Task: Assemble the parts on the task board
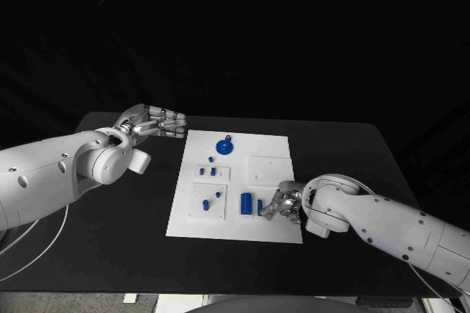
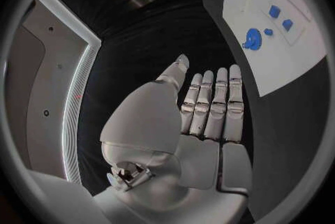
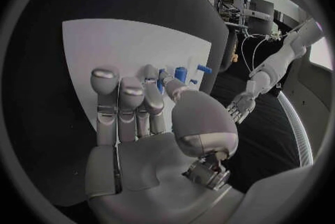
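Right hand (image 1: 284, 206) closed, empty, over the task board (image 1: 274, 191); left hand (image 1: 157, 121) flat (fingers together, empty)

Around the task board (image 1: 274, 157) the black bench (image 1: 343, 245) was bare on every side, so plenty of room there. The right hand (image 1: 284, 206) sat over the board's near right edge, fingers (image 3: 150, 93) crowding the blue parts (image 1: 246, 203) there. The left hand (image 1: 157, 121) hung off the board's far left corner.

Left hand (image 1: 157, 121) flat, fingers straight together, right hand (image 1: 284, 203) fingers curled
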`<move>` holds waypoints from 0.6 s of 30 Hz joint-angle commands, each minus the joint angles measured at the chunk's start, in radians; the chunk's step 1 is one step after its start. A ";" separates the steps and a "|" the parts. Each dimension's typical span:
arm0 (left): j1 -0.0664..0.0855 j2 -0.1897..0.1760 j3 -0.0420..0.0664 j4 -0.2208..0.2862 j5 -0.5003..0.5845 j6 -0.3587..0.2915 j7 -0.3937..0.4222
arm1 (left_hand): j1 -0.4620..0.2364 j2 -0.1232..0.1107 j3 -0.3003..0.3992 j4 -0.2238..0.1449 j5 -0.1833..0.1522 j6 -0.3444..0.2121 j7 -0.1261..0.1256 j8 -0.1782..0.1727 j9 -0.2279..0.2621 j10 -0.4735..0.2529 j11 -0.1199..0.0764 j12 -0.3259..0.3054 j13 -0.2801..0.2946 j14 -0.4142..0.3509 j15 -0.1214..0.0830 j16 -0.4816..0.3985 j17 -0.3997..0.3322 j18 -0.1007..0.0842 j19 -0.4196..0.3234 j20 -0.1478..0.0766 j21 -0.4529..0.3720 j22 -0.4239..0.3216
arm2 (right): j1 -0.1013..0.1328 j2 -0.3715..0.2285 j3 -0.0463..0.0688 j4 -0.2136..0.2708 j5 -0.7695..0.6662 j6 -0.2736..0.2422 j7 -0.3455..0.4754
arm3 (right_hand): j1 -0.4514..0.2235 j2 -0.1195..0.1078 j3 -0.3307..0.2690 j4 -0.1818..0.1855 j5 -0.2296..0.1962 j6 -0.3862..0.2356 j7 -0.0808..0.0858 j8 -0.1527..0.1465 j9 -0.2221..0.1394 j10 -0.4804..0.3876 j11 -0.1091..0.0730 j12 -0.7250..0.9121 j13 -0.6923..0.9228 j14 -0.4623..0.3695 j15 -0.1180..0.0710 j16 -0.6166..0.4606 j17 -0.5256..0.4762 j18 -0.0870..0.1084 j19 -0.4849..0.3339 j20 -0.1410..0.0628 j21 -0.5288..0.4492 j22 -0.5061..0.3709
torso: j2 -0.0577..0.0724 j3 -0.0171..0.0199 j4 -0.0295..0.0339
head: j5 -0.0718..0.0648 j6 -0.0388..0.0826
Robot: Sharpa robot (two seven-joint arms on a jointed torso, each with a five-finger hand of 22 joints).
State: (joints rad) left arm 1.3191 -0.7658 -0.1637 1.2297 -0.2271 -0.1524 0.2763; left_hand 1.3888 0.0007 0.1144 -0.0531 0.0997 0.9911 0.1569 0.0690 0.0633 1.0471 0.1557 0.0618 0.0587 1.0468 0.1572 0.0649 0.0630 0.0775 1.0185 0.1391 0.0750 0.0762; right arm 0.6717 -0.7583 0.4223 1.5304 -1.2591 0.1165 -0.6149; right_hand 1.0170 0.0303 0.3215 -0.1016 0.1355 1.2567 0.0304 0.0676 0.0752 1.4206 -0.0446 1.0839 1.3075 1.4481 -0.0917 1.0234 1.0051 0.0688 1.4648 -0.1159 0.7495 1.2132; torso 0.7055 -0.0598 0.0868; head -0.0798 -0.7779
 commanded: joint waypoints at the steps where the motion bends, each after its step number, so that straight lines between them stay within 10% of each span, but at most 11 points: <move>1: 0.000 0.001 0.001 0.002 -0.003 0.015 0.003 | -0.007 0.002 0.000 0.003 0.000 -0.004 0.000 -0.001 -0.001 -0.006 0.001 0.001 -0.001 -0.005 0.001 -0.005 -0.001 0.014 0.000 0.005 0.000 -0.001 | -0.001 0.004 0.000 -0.005 -0.016 0.009 -0.017 | -0.010 -0.003 0.015 -0.010 0.012 -0.003 0.000 -0.004 0.000 0.000 -0.005 0.000 0.022 0.002 -0.005 -0.005 -0.001 -0.007 0.054 -0.003 0.001 -0.001 | 0.000 0.0003 -0.0004 | -0.002 -0.003; 18: 0.000 0.000 0.000 0.002 -0.006 0.015 0.002 | -0.007 0.002 0.000 0.003 0.000 -0.004 0.000 -0.001 -0.001 -0.006 0.001 0.001 -0.001 -0.005 0.001 -0.005 -0.001 0.014 0.000 0.005 0.000 -0.001 | -0.001 0.007 -0.001 -0.015 -0.013 -0.002 -0.001 | -0.020 -0.020 -0.043 -0.012 0.033 -0.001 0.000 -0.004 0.000 0.000 -0.004 0.000 0.021 0.002 -0.005 -0.006 -0.003 -0.006 0.054 -0.003 -0.001 -0.002 | 0.000 0.0005 -0.0008 | -0.005 0.001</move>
State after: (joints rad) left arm 1.3190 -0.7667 -0.1640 1.2296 -0.2292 -0.1496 0.2737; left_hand 1.3888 0.0007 0.1144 -0.0531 0.0997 0.9911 0.1570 0.0690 0.0633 1.0471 0.1557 0.0618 0.0587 1.0468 0.1572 0.0649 0.0630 0.0774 1.0185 0.1391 0.0750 0.0762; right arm 0.6731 -0.7501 0.4233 1.5188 -1.2630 0.1168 -0.6236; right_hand 0.9993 0.0125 0.2795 -0.1138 0.1716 1.2588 0.0286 0.0668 0.0768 1.4205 -0.0446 1.0839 1.3075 1.4481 -0.0918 1.0234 1.0034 0.0689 1.4648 -0.1158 0.7495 1.2124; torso 0.7056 -0.0597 0.0862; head -0.0835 -0.7787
